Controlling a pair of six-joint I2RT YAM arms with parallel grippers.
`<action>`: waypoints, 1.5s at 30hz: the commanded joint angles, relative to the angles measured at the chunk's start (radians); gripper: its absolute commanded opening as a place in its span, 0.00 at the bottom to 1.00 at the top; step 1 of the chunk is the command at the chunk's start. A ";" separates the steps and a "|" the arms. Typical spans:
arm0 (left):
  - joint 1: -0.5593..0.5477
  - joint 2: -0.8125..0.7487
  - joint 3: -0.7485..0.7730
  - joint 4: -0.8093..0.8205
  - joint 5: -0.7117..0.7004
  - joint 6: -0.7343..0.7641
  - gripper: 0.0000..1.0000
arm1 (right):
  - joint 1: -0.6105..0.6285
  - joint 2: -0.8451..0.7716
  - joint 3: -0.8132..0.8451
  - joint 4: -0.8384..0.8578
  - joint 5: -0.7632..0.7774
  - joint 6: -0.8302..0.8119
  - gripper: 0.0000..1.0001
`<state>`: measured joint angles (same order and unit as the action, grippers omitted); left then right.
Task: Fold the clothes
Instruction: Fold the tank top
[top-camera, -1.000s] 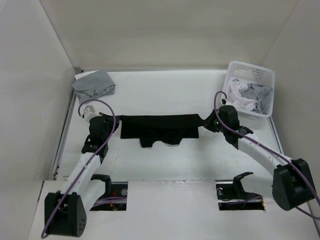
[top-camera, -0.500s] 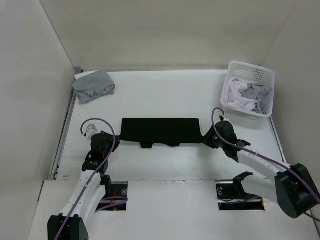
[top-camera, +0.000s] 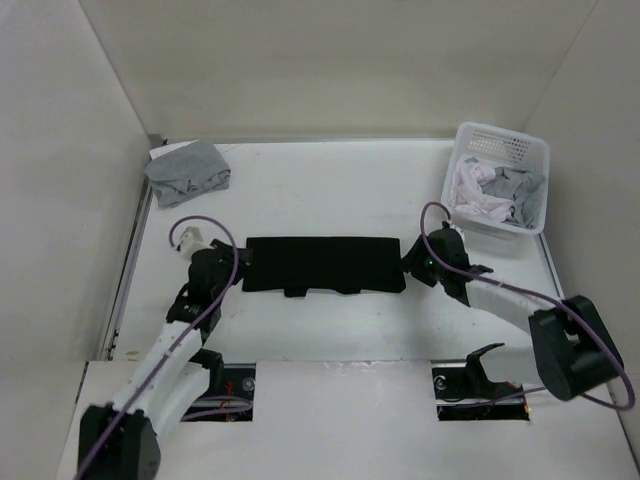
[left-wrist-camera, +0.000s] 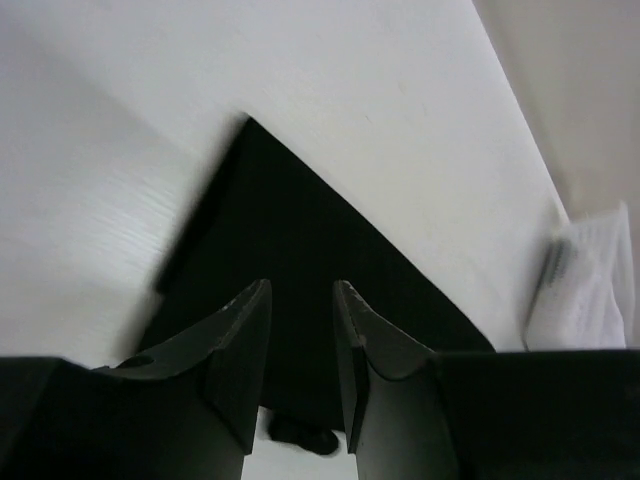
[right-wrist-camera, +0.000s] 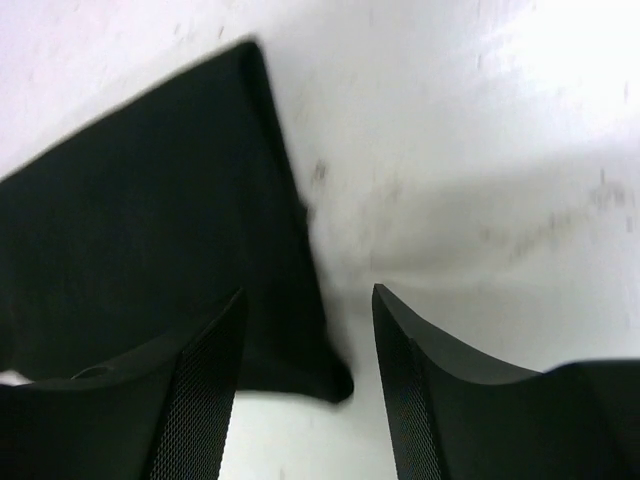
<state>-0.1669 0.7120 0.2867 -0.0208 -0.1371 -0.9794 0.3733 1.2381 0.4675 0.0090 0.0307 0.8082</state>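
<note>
A black garment (top-camera: 325, 263) lies flat on the white table as a long folded strip. My left gripper (top-camera: 238, 262) sits at its left end, open. In the left wrist view its jaws (left-wrist-camera: 300, 290) stand apart over the black cloth (left-wrist-camera: 300, 220), nothing pinched between them. My right gripper (top-camera: 410, 262) is at the strip's right end. In the right wrist view it (right-wrist-camera: 309, 292) is half open, with the black garment's corner (right-wrist-camera: 150, 220) lying loose on the table by the left finger (right-wrist-camera: 205, 400).
A folded light grey garment (top-camera: 187, 172) rests at the table's back left corner. A white lattice basket (top-camera: 497, 137) at the back right holds white, pale pink and grey clothes (top-camera: 490, 192). Walls close the table on three sides.
Both grippers have opened and let go of the black garment's ends. The garment, which hung sagging between them, now lies flat on the table as a neat strip.
</note>
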 joint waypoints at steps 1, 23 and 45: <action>-0.204 0.177 0.080 0.208 -0.054 -0.035 0.29 | -0.018 0.115 0.062 0.121 -0.001 -0.020 0.57; -0.475 0.672 0.097 0.473 -0.130 -0.018 0.27 | 0.031 0.182 -0.050 0.310 -0.068 0.169 0.22; -0.310 0.107 0.201 0.093 -0.125 0.116 0.28 | 0.416 -0.008 0.368 -0.185 0.225 0.016 0.03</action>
<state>-0.5217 0.8879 0.4484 0.1501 -0.2604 -0.9051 0.7319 1.1484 0.7204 -0.0971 0.1940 0.8562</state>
